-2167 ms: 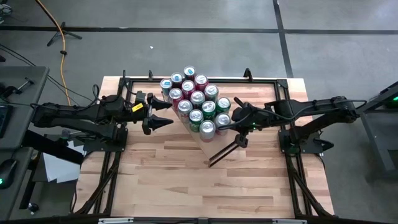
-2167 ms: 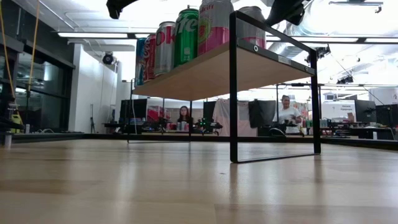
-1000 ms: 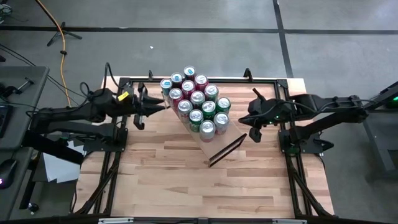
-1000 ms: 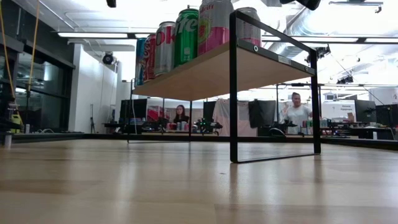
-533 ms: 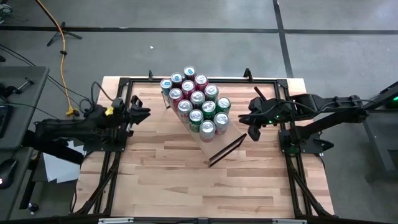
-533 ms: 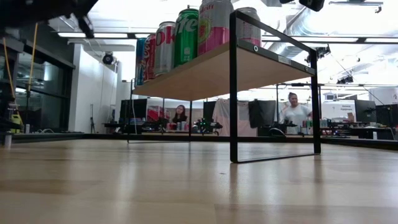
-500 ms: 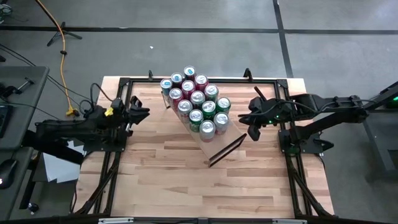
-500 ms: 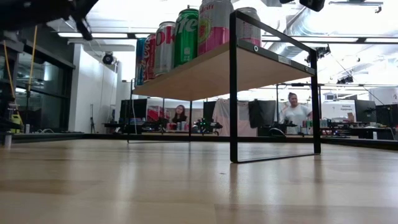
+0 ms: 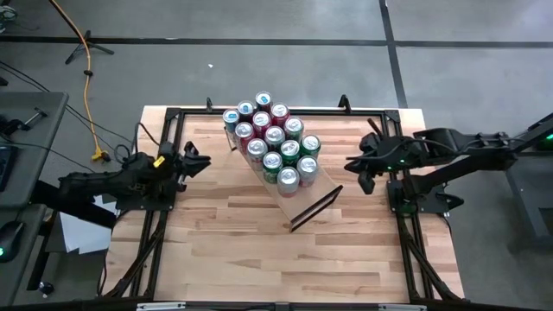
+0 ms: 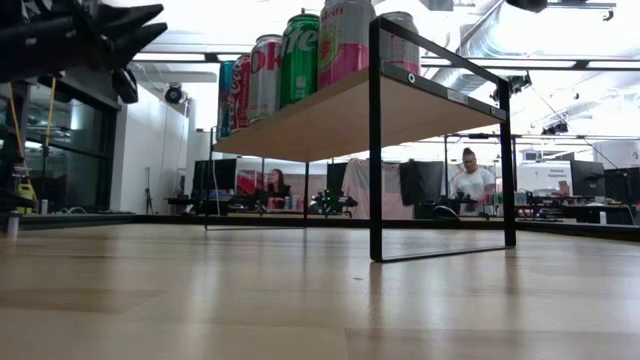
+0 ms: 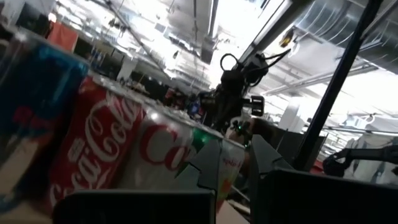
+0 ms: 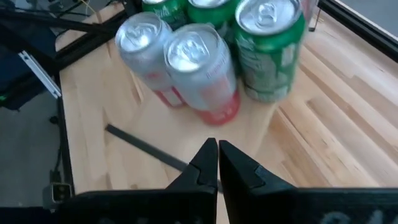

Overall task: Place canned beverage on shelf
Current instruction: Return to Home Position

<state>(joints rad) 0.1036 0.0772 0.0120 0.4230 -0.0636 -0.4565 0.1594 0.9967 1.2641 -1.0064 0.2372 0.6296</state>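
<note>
The high view looks straight down from well above, taking in the whole counter [image 9: 259,259], with the shelf [image 9: 294,203] and its cans [image 9: 273,142] near the middle. The low view sits at counter-top height and faces level across the wood into the room beyond. It sees the same shelf [image 10: 320,115] close up and from below its plank, with the cans [image 10: 300,55] side-on. The left wrist view is tight beside the cans [image 11: 99,143], tilted up toward the ceiling. The right wrist view looks down past its own fingers [image 12: 202,165] onto the cans [image 12: 202,68] at the shelf's end.
</note>
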